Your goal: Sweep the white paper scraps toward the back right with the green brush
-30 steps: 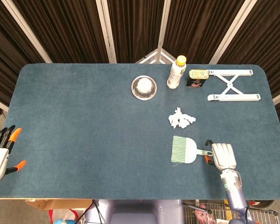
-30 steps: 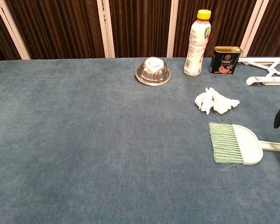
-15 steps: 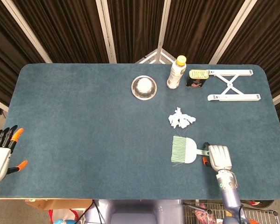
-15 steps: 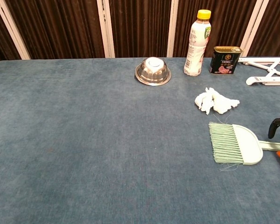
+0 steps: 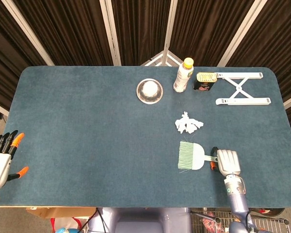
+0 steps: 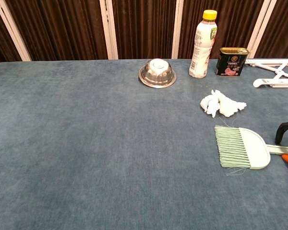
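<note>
The green brush (image 5: 190, 156) (image 6: 242, 147) lies flat on the blue table at the front right, bristles pointing left, its thin handle running right. The white paper scraps (image 5: 188, 124) (image 6: 222, 104) sit in a small heap just behind it. My right hand (image 5: 228, 162) (image 6: 284, 132) is over the end of the handle, a black finger behind it and an orange-tipped one in front, both apart from it. My left hand (image 5: 1, 160) hovers at the front left edge with its fingers spread and nothing in it; the chest view does not show it.
At the back stand a steel bowl (image 5: 150, 91) (image 6: 157, 73), a yellow-capped bottle (image 5: 183, 75) (image 6: 203, 44) and a dark tin (image 5: 205, 81) (image 6: 232, 61). A white folding stand (image 5: 242, 88) (image 6: 276, 76) lies at the back right.
My right hand has slid a little left along the handle toward the brush head. The brush and scraps have not moved. My left hand has not moved.
</note>
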Controlling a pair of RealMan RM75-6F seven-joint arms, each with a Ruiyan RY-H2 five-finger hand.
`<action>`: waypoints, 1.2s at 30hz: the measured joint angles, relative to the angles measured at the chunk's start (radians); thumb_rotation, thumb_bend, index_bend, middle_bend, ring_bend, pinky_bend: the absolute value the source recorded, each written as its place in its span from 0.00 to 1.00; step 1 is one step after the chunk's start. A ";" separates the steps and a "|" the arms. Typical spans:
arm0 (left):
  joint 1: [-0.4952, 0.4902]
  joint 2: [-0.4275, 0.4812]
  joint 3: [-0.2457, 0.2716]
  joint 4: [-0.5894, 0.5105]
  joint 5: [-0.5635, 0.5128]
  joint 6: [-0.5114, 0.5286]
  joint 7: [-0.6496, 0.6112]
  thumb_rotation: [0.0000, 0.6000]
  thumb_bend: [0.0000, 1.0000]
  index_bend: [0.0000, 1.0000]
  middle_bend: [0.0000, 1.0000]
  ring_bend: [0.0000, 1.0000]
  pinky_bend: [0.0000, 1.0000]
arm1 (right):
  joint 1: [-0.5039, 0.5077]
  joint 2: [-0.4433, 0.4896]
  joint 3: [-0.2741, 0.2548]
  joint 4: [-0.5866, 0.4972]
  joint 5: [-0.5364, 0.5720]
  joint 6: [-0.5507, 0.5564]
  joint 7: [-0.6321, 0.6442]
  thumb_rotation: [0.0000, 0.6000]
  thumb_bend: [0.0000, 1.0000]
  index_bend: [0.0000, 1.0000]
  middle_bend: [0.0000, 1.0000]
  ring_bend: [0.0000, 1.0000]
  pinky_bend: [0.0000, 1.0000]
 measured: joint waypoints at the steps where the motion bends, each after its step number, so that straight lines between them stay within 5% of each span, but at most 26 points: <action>1: 0.000 0.000 0.000 0.000 -0.001 0.000 -0.001 1.00 0.00 0.00 0.00 0.00 0.00 | 0.000 -0.001 0.000 0.002 0.001 -0.001 0.000 1.00 0.35 0.49 0.95 0.97 0.90; 8: 0.000 0.001 0.000 -0.001 0.000 0.000 -0.002 1.00 0.00 0.00 0.00 0.00 0.00 | 0.002 -0.009 0.002 0.015 0.008 -0.005 0.006 1.00 0.42 0.75 0.95 0.97 0.90; 20: 0.000 0.002 0.000 -0.003 -0.003 -0.002 -0.005 1.00 0.00 0.00 0.00 0.00 0.00 | 0.007 0.020 0.009 -0.026 -0.021 0.012 0.019 1.00 0.45 0.77 0.95 0.97 0.90; 36: -0.003 0.013 0.004 -0.012 -0.010 -0.016 -0.011 1.00 0.00 0.00 0.00 0.00 0.00 | 0.092 0.188 0.096 -0.280 0.005 0.012 -0.153 1.00 0.48 0.80 0.95 0.97 0.90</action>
